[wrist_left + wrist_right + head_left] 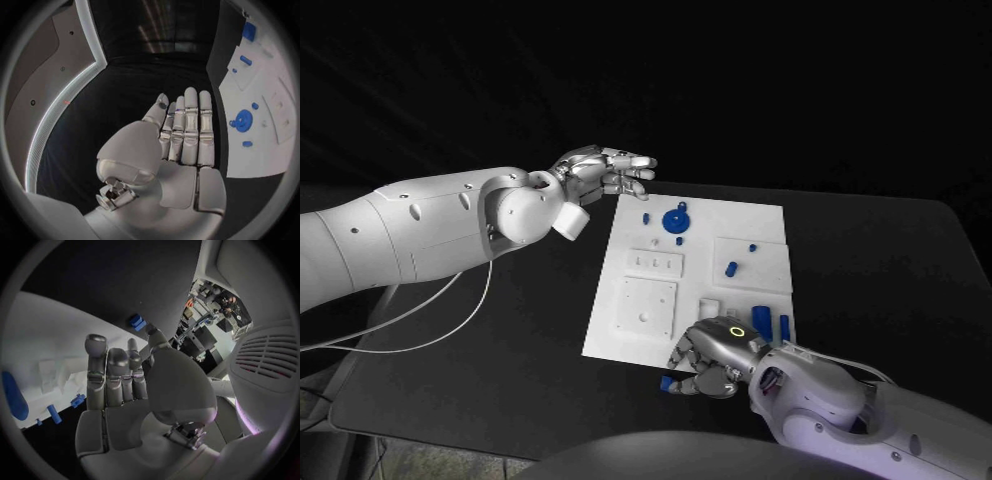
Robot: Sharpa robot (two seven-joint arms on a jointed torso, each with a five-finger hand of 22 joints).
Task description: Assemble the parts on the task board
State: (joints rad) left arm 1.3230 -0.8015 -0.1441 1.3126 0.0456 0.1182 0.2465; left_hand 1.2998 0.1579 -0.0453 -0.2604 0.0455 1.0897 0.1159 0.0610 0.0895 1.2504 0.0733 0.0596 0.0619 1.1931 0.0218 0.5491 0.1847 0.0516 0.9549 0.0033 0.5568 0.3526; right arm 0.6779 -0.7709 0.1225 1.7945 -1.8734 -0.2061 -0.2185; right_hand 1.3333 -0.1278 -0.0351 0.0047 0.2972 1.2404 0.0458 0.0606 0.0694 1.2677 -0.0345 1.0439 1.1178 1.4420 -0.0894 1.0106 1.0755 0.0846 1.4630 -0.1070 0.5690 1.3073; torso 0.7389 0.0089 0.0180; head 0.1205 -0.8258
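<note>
- The left hand (pixel 603 172) hovers just off the far left corner of the task board (pixel 632 325), its fingers (pixel 190 125) straight, side by side, holding nothing.
- In the left wrist view the round blue part (pixel 242 120) lies on the board well beside those fingers, apart from them.
- The right hand (pixel 711 358) sits at the board's near edge, fingers (pixel 115 372) loosely curled; whether it grips anything I cannot tell.
- A small blue part (pixel 678 384) lies on the black table (pixel 473 380) just beside the right hand, touching or nearly touching its fingers.
- More blue parts (pixel 762 320) stand on the board near its near right corner, just beyond the right hand.
- The table is black; the room behind is dark.
</note>
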